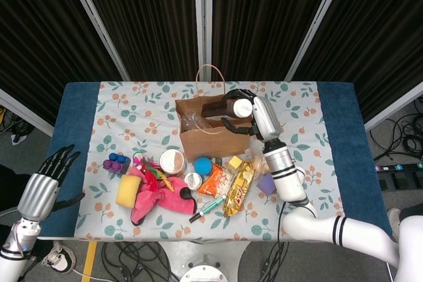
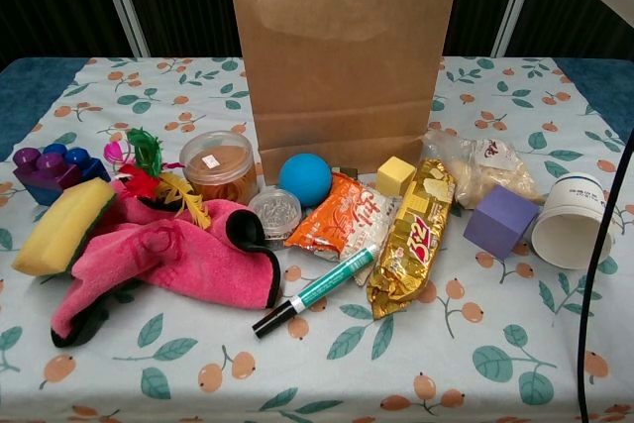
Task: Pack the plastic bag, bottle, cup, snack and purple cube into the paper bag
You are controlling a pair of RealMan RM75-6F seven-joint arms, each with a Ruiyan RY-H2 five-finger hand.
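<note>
My right hand (image 1: 254,115) had its fingers opening to release the bottle (image 1: 232,106) over the paper bag (image 2: 342,56), something clear already inside, left hand (image 1: 41,188) spread idle; cup (image 2: 571,221), purple cube (image 2: 500,221) and snack (image 2: 411,237) waited on the bench (image 2: 475,364).

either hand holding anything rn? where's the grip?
Right hand is releasing its grip on the dark brown bottle with a white cap around its cap end, over the open brown paper bag. Left hand holds nothing, fingers apart.
</note>
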